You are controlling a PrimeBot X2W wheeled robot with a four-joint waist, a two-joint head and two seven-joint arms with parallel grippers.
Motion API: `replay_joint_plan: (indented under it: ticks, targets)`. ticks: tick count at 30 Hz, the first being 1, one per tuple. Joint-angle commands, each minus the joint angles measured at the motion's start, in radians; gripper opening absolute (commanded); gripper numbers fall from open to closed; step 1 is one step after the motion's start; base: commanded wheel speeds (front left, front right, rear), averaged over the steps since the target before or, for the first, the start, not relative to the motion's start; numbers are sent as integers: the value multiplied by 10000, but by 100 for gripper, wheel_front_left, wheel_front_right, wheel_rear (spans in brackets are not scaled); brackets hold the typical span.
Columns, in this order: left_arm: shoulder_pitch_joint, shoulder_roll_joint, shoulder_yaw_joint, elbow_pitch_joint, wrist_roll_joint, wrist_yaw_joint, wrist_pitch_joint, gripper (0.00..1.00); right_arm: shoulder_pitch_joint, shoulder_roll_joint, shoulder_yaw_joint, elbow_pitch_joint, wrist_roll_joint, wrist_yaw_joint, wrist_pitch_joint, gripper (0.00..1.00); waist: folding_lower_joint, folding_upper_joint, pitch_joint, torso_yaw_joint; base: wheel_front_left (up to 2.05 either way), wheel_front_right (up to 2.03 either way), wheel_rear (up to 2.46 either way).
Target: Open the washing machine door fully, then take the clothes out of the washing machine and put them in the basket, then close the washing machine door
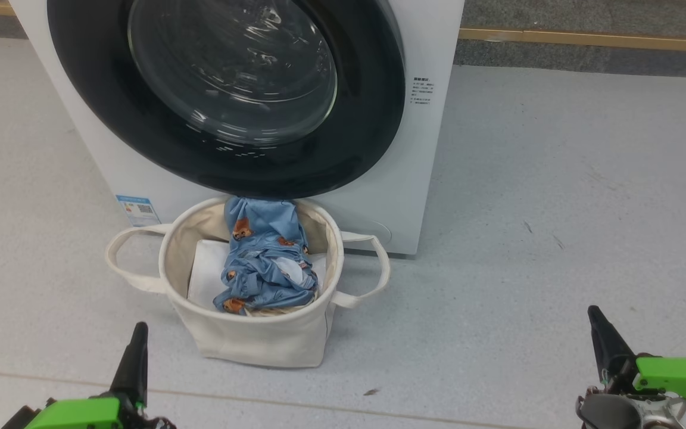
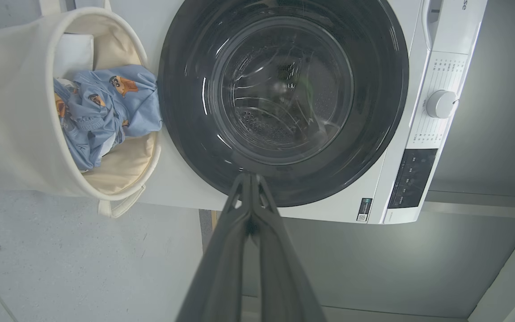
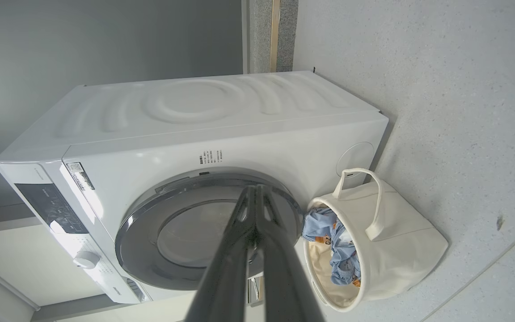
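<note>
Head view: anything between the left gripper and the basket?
Nothing. In the head view, a short stretch of bare grey floor separates the left gripper from the basket wall, and the two are not touching.

We show the washing machine (image 1: 426, 179), a white front-loader, well ahead of our left hand (image 1: 139, 333) and right hand (image 1: 596, 316). Its door (image 1: 367, 137), a glossy black rim around bulging glass, sits closed. The basket (image 1: 248, 339), a cream canvas tub with two loop handles, stands upright between the hands and the washing machine, nearer the left hand. The clothes (image 1: 265, 262), light blue with orange-brown prints, lie heaped inside, draped over its far rim.
</note>
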Motion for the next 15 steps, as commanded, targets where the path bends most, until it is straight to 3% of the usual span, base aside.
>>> replay_joint_plan:
  ticks: [1,15]
  targets:
    - [-242,48,346,-379,-31,-69,89,0,-153,-53,189,-397,54,0,76,0,0,-1,0,0,0,0,0]
    - [-242,48,346,-379,-30,-69,89,0,-153,-53,189,-397,54,0,75,0,0,-1,0,0,0,0,0]
